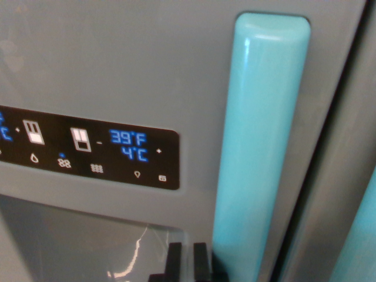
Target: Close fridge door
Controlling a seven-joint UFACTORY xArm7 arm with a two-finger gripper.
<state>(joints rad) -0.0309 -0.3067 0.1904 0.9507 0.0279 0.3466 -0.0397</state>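
Here, in the wrist view, I saw the claw (pixel 187 261) poking up from the bottom edge at about six o'clock. Only its two black fingertips (pixel 174 258) showed, standing upright and side by side with a thin slit of grey between them, so the claw was narrow and held nothing that I could see. Whether the tips touched the surface behind them, I could not tell.

Just to the claw's three o'clock side rose the turquoise handle (pixel 258 147), a tall, glossy, rounded bar running from near the top of the frame down past the bottom edge, leaning slightly. The right-hand fingertip sat close against its lower end.

Behind both was the fridge door (pixel 117 59), a flat grey-blue panel that filled most of the picture. At nine o'clock from the centre, a black display panel (pixel 94 150) stretched across the door, lit with blue digits reading 39°F and 4°C, plus small white icons. Below it, at about seven o'clock, the recessed dispenser bay (pixel 76 241) sank into the door, with a bright glare on its lower wall.

At three o'clock, beyond the handle, a dark vertical seam (pixel 311 194) separated this door from a neighbouring grey panel (pixel 346 117). At five o'clock, in the corner, a sliver of a second turquoise handle (pixel 361 241) was visible.
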